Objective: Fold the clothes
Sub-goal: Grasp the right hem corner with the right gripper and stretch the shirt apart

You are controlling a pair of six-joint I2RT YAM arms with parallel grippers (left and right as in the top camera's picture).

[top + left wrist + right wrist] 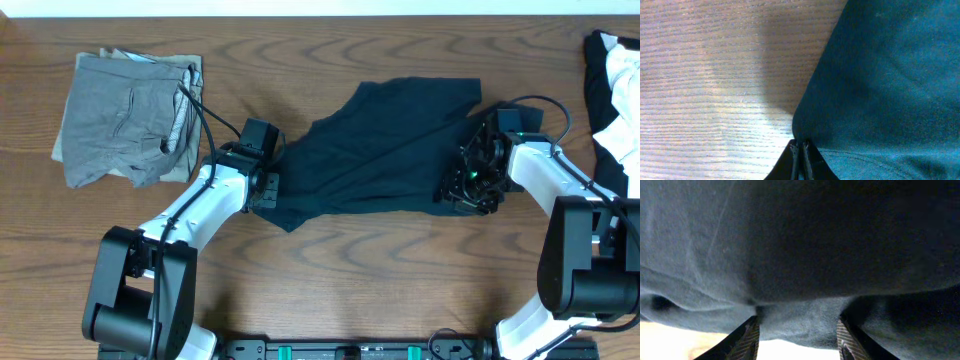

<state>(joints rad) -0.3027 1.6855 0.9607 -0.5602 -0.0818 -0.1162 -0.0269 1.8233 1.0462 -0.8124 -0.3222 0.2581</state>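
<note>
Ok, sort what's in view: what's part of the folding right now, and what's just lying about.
In hand:
T-shirt
left gripper, pinching its edge
right gripper, open around a bunch of it

Lying about:
shorts, far left, untouched
black-and-white garments, at the right edge, untouched

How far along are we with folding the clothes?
Done: the grey shorts sit folded at the far left. In hand: the dark T-shirt lies rumpled in the middle, left hand pinching its edge, right hand open around a bunch at the other side. Left: fold this shirt, then the black-and-white garments heaped at the right edge.
</note>
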